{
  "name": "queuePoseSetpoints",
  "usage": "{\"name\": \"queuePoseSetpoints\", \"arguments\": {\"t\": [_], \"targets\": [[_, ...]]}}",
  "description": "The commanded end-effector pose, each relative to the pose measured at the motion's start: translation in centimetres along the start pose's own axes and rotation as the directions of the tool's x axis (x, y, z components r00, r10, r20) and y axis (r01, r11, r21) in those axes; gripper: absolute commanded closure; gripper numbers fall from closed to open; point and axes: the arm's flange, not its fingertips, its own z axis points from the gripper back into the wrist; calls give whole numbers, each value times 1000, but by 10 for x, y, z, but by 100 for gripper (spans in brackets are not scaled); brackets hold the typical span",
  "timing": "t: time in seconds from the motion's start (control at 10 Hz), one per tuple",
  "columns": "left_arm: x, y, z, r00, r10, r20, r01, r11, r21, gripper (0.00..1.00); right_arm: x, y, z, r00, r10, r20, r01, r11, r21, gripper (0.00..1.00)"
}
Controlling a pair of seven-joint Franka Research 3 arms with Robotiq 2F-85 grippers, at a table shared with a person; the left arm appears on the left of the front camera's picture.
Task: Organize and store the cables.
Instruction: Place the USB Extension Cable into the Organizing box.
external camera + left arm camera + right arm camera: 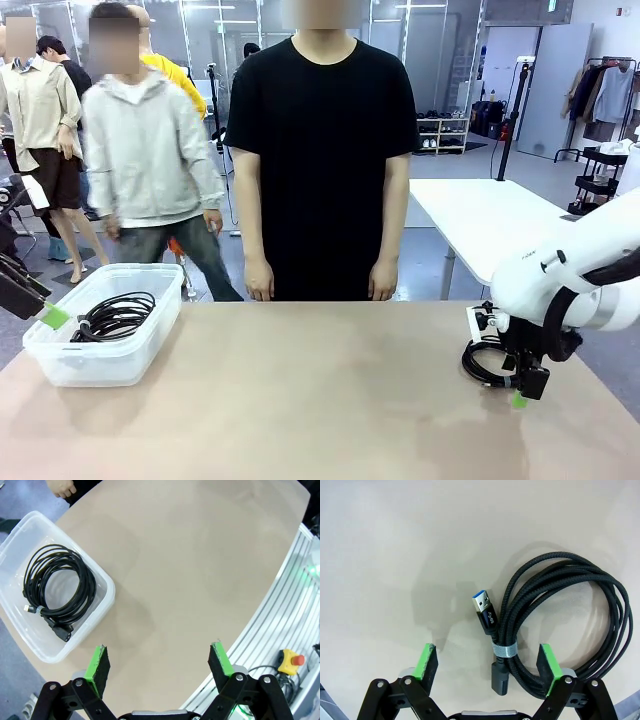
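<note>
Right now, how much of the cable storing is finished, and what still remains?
Done: one coiled black cable already lies inside the clear plastic bin. In hand: the right gripper is lowered over a braided USB cable on the table, its pads on either side of the tied section, not yet gripping it. Left: lifting that cable and placing it in the bin. The left gripper is open, holding nothing.

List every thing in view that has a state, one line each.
Clear bin: lidless, holds one coiled cable.
Cable in bin: coiled, tied, lying flat.
Braided USB cable: coiled, banded, on the table, between the right fingers, not gripped.
Left gripper: open, empty.
Right gripper: open, straddling the cable's banded part.
</note>
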Motion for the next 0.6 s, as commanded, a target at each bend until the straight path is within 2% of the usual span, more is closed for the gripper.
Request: {"name": "queuePoseSetpoints", "arguments": {"t": [0.0,0.2,0.3,0.4,0.5], "targets": [[1,-1,1,1000,16,-5,-16,1000,9,0,-2,-8,3,1000,20,24,-21,999,33,18],[1,-1,1,1000,16,-5,-16,1000,9,0,-2,-11,2,1000,25,19,-25,999,38,76],[1,-1,1,1000,16,-5,-16,1000,9,0,-1,-12,1,999,27,16,-28,999,39,63],[1,-1,1,1000,16,-5,-16,1000,9,0,-1,-12,2,999,27,21,-27,999,39,100],[1,-1,1,1000,16,-5,-16,1000,9,0,0,-12,2,999,27,22,-28,999,37,100]]}}
